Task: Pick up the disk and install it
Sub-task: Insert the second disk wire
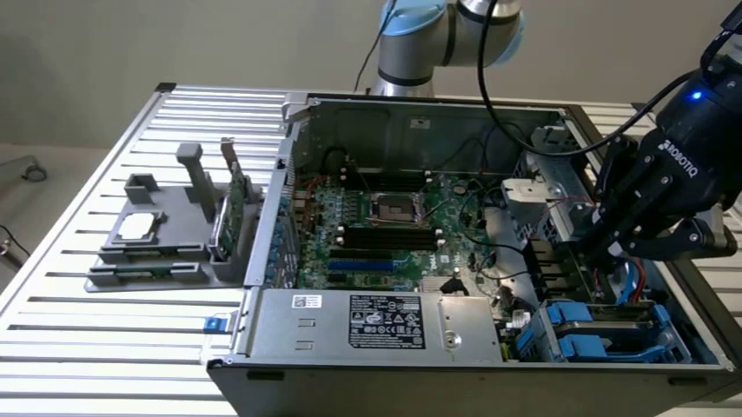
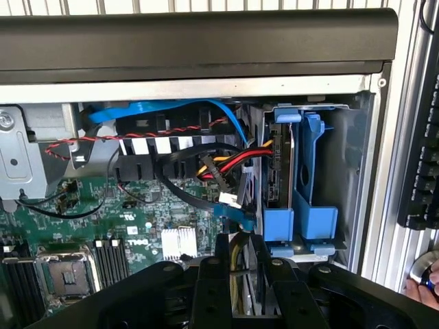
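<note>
The disk point(image 2: 280, 164) stands on edge in the drive bay at the corner of the open computer case, held in its blue plastic carrier point(image 2: 305, 212). In the exterior view the blue carriers point(image 1: 579, 334) sit in the bay at the case's front right. My gripper point(image 1: 609, 256) hangs just above that bay, over the cables beside the disk. In the wrist view my gripper point(image 2: 243, 240) is open by a narrow gap. Yellow wires show through the gap and something is most likely held in it.
Red, yellow, black and blue cables point(image 2: 219, 164) crowd the space beside the bay. The motherboard point(image 1: 383, 226) and power supply point(image 1: 383, 321) lie inside the case. A grey fixture point(image 1: 162, 234) holds a small chip and a green card. A hand point(image 2: 420, 284) rests near a keyboard.
</note>
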Available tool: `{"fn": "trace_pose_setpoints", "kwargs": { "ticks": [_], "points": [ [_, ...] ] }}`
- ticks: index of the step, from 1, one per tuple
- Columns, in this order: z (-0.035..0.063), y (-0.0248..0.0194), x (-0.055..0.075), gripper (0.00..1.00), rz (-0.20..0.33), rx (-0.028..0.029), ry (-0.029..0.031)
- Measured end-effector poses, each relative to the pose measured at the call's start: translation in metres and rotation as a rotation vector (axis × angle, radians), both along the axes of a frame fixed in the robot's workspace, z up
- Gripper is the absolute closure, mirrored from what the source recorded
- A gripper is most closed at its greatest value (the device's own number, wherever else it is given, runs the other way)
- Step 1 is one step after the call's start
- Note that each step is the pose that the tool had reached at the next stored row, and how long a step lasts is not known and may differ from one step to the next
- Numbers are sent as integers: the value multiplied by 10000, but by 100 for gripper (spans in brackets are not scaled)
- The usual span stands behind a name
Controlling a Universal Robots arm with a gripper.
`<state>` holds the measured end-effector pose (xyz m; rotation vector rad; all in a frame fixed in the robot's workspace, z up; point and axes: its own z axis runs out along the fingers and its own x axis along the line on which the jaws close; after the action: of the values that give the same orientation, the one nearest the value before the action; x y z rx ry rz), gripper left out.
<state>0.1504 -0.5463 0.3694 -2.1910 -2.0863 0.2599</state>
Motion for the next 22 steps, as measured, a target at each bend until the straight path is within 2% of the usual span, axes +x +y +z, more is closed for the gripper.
{"fn": "trace_pose_setpoints", "kwargs": {
  "ticks": [5, 12, 19, 21, 22],
  "points": [
    [0, -5, 6, 74, 1, 0, 0],
    [-5, -62, 28, 74, 0, 3, 2],
    [-45, -65, 29, 74, 1, 2, 3],
    [-50, -65, 29, 76, 0, 1, 2],
    [-51, -65, 28, 82, 0, 2, 2]
  ]
}}
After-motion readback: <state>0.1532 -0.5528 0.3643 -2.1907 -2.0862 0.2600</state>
